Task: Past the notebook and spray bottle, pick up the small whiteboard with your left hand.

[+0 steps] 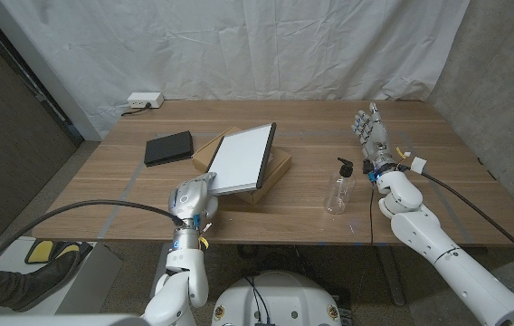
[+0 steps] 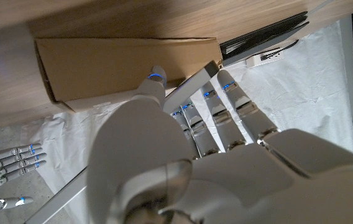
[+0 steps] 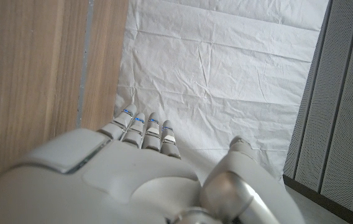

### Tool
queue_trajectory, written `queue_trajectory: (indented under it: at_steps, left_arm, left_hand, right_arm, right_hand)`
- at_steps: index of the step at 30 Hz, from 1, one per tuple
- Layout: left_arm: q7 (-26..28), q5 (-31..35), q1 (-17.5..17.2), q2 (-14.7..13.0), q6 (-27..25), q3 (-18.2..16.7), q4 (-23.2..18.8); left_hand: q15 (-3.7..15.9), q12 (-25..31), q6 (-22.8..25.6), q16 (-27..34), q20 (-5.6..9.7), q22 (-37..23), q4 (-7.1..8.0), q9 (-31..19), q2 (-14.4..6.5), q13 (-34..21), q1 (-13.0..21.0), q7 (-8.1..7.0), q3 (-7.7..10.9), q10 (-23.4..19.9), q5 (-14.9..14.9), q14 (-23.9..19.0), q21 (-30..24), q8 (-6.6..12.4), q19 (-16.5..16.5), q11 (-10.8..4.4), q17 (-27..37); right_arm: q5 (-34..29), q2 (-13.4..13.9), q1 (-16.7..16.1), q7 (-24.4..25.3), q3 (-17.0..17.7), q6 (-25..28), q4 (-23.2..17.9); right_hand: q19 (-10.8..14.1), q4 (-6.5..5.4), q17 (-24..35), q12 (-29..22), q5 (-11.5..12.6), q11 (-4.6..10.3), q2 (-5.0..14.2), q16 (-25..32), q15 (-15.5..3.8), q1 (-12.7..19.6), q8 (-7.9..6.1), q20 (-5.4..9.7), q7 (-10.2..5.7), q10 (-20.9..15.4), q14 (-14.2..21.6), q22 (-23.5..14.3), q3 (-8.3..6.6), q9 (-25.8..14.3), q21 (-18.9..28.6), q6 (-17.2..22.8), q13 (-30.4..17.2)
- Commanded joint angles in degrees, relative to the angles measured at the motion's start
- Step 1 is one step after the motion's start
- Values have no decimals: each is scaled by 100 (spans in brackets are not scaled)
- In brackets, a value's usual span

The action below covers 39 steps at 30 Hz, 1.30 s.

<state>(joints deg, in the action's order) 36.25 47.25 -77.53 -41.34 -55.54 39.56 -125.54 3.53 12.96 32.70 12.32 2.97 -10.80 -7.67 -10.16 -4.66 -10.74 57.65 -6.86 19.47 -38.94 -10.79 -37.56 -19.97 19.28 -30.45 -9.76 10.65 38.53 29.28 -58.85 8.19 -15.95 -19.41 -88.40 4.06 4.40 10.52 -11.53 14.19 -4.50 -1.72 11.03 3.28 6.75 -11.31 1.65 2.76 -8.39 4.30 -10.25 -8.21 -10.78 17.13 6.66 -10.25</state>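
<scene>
The left hand [image 1: 194, 196] grips the near edge of the small whiteboard [image 1: 241, 159], with the thumb on one face and the fingers [image 2: 235, 102] on the other, as the left wrist view shows. The whiteboard is tilted, its right edge raised higher than its left and its white face turned up toward the camera. It sits over a flat cardboard box [image 1: 271, 177] at the middle of the table; whether its near edge still touches the box is hard to tell from the head view. A dark notebook [image 1: 167, 148] lies flat on the wood just to the left of the box, toward the robot's left side. A clear spray bottle [image 1: 338, 188] with a black pump top stands upright to the right of the box, between it and the right arm. The right hand [image 1: 371, 132] is held edge down above the right part of the table, fingers stretched out and apart, holding nothing. A white power strip [image 1: 143, 100] lies at the far left corner of the table, before a white sheet [image 1: 239, 45] hung behind.
</scene>
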Motion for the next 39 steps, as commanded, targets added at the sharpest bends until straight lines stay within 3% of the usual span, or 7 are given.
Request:
queue_trajectory:
  at_steps: [1, 15, 39]
  left_arm:
    - [-570, 314, 193, -171, -482, 184, -284]
    - [-763, 428, 213, -296, -471, 130, -497]
    - [-1189, 1182, 392, -251, -680, 223, -604]
  left_hand:
    - [763, -11, 1071, -9, 308, -19, -10, -37, -10, -37, 21, 92, 45, -416, 15, 7, -3, -20, 25, -58, 7]
    - [769, -48, 1179, -39, 312, -18, 5, -37, -16, -39, 17, 105, 68, -491, 34, -23, -4, -42, 18, -69, 11]
    - [754, -107, 1207, -82, 285, -18, 3, -42, -159, -44, 111, 140, 187, -496, 50, 21, 22, -120, 83, -26, 23]
  right_arm:
    - [14, -21, 29, -38, -27, -16, 27]
    - [38, -43, 18, -50, -38, -26, 34]
    - [121, -23, -44, -137, 31, -126, 43]
  right_hand:
    - [75, -9, 25, -41, 20, -14, 44, 18, -10, 19, -5, -4, 11, -47, 62, -23, 15, -9, -25, 38, -24]
    - [91, -7, 26, -39, 21, -8, 48, 19, -13, 20, -4, -9, 7, -45, 75, -24, 22, -9, -42, 38, -24]
    - [117, -1, 25, -45, 22, -12, 57, 17, -18, 27, -16, 1, 88, -60, 92, -26, 33, -9, -76, 73, -25]
